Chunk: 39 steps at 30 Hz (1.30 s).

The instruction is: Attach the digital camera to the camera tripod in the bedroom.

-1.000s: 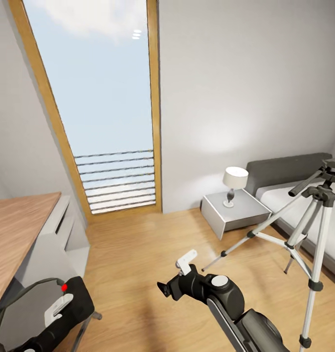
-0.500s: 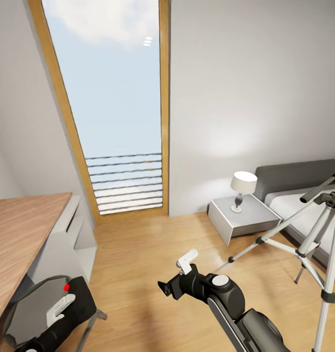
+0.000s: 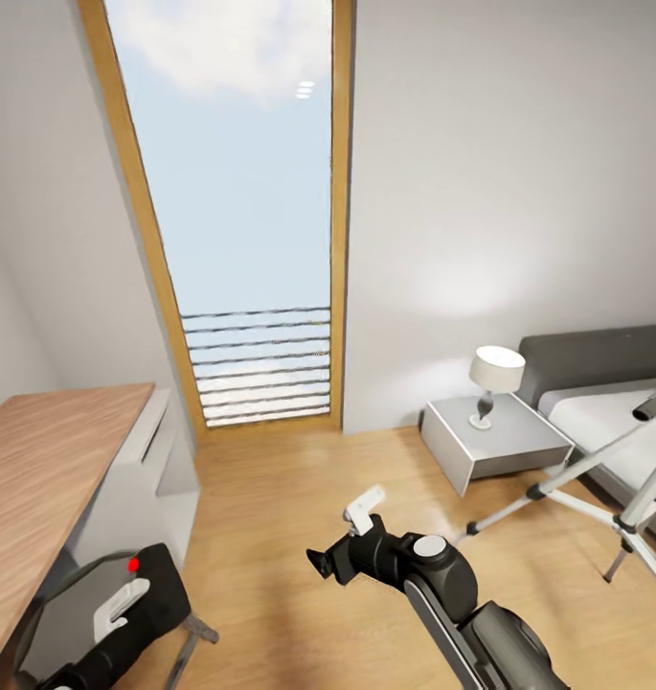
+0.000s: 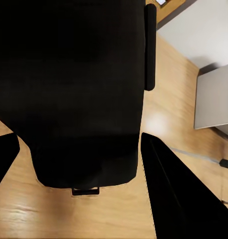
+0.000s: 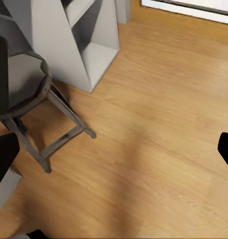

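The left gripper (image 3: 126, 599) sits low at the left side of the head view, clenched on the digital camera (image 3: 150, 599). The camera is a black box with a red dot on its top face, and one white fingertip (image 3: 117, 606) lies across its near side. In the left wrist view the camera body (image 4: 74, 89) sits between the two dark fingers and touches both. Directly beneath this gripper stands a grey chair (image 3: 55, 613) with thin metal legs. To the gripper's left and above it runs a wooden desk top (image 3: 50, 479) on a white shelved base (image 3: 141, 479).

Ahead of both grippers, a tall window (image 3: 241, 192) with a wood frame reaches down to the light wood floor (image 3: 270, 517); horizontal rails cross its lower part.

The right gripper (image 3: 342, 541) hangs over bare floor, well apart from the left one. It is released: one white-tipped finger points up and the dark one points out to the side, with nothing between them. In the right wrist view the fingertips stand at opposite edges, over floor, chair legs (image 5: 49, 139) and the desk's shelving (image 5: 89, 45).

To the right of this gripper and farther off stands a grey nightstand (image 3: 495, 446) carrying a small lamp (image 3: 493, 383). Beyond it is a bed (image 3: 605, 402) with a grey headboard. The camera tripod (image 3: 596, 479) stands to the right gripper's right, just beside the bed; its silver legs and black handle end are cut off by the frame edge.
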### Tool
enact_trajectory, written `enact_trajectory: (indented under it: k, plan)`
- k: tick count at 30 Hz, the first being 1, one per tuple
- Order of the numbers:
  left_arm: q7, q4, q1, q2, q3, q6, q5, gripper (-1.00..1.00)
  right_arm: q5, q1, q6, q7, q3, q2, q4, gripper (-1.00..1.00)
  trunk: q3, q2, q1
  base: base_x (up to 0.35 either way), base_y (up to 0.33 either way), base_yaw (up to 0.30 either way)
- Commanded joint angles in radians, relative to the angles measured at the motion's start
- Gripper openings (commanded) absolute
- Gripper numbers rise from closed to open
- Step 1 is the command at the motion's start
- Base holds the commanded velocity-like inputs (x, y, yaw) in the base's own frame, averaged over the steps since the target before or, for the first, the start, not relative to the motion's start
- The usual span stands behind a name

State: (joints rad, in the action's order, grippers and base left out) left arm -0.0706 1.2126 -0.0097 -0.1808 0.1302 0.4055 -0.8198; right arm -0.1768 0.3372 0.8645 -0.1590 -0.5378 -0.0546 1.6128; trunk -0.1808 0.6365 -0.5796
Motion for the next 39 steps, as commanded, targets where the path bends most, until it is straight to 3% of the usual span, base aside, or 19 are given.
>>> enact_trajectory:
  k: [1, 39]
  plan:
    - [-0.007, 0.001, -0.001, 0.000, 0.002, 0.007, -0.002, -1.00, -0.002, 0.003, 0.004, 0.000, -0.001, -0.001, 0.001, 1.00, -0.002, 0.001, -0.001, 0.287, 0.000, 0.000]
    - [-0.001, 0.004, 0.000, 0.009, -0.003, 0.007, 0.003, -1.00, 0.002, -0.011, 0.003, 0.008, 0.000, 0.001, 0.001, 1.00, -0.002, 0.001, -0.001, 0.290, 0.000, 0.000]
